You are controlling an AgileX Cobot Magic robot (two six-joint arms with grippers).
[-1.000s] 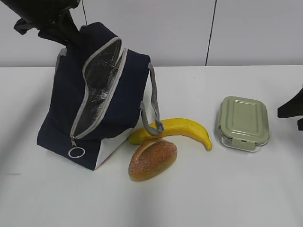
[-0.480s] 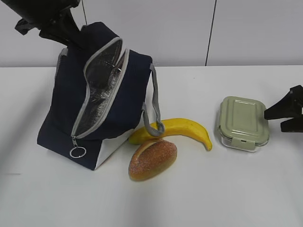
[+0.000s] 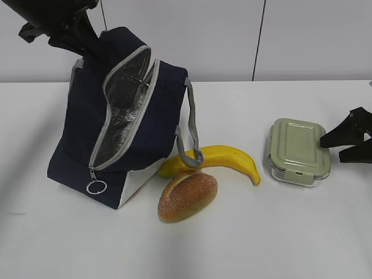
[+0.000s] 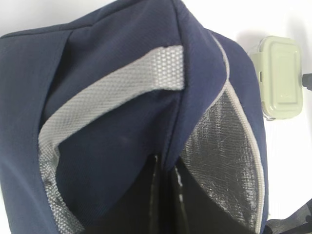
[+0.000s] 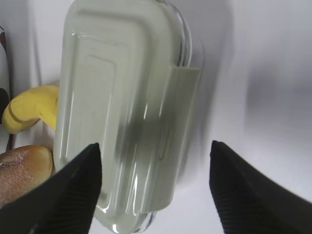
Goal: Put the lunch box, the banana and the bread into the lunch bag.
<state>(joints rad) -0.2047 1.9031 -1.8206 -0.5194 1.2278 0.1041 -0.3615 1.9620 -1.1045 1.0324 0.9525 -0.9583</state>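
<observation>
Left pincer (image 3: 75, 43): pressed together, pinching the top fabric of the lunch bag (image 3: 81, 145), which hangs beneath it, zipper gaping, foil lining showing.
Bread (image 3: 187, 195) and banana (image 3: 221, 158): on the bench (image 3: 261, 232), between the two pincers, touching each other.
Lunch box (image 3: 299, 150): just left of the right pincer (image 3: 343, 143), fingers spread, empty.
Step, as judged: reaching for the box; next, straddle the lid and close.
Writing: none legible.
</observation>
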